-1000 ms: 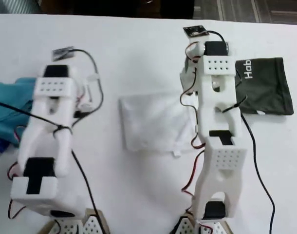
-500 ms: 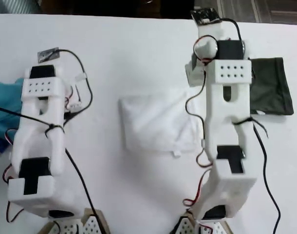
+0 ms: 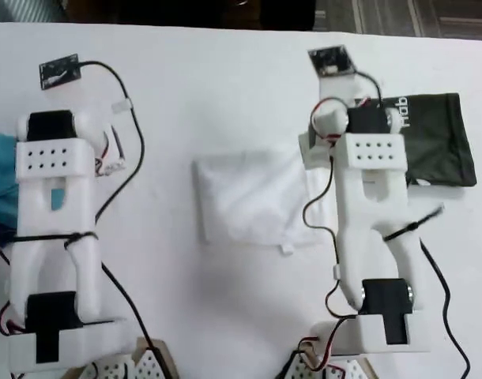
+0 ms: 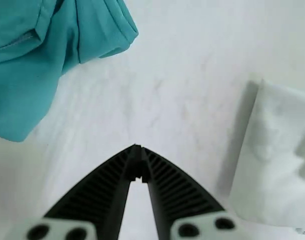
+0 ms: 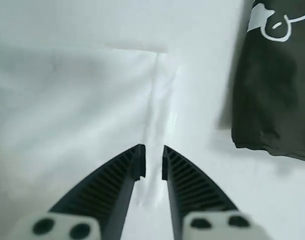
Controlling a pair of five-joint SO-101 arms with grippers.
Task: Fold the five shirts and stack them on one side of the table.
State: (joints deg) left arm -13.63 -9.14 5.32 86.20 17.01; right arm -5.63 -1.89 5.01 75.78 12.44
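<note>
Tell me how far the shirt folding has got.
Done: the dark shirt lies folded at the right side of the table; the white shirt looks folded mid-table. In hand: nothing; the left gripper is shut and empty, the right gripper slightly open over the white shirt. Left: stacking those two and folding the loose teal and dark blue shirts. I count four shirts, not five.

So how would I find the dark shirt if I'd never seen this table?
Look at the white table, on the side of the right arm. Beside that arm, toward the table's edge, lies the dark shirt, folded flat. It alone is dark with white print; the white shirt lies mid-table and the teal and dark blue shirts at the opposite edge.
</note>
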